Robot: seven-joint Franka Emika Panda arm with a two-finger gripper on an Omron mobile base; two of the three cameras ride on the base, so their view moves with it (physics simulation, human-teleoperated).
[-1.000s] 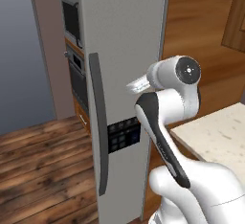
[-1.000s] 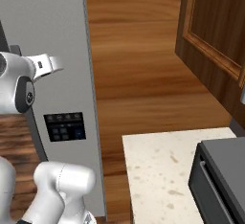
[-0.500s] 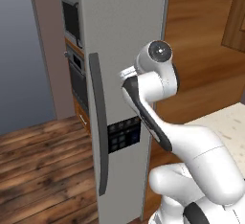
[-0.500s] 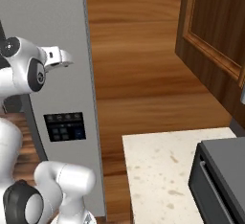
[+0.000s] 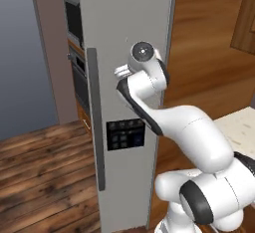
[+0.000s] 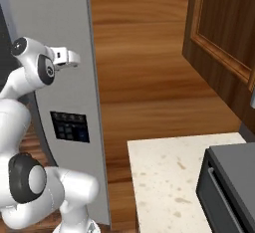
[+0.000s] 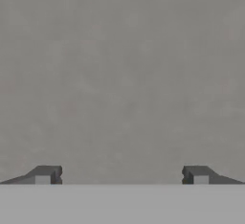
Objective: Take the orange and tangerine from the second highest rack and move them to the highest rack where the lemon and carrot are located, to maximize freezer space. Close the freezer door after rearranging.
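Two small dark fingers [image 7: 121,175] stand wide apart, close against the matte-grey freezer door [image 5: 119,33]. Its long, curved dark handle [image 5: 95,122] runs at 9 o'clock of the control panel [image 5: 125,134].

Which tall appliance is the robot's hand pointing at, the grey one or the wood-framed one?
The grey freezer. The gripper faces its plain door; the wood-framed oven column stands behind it.

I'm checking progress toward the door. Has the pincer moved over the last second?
Yes. In the left base view the pincer has swung left across the freezer door, toward its dark handle.
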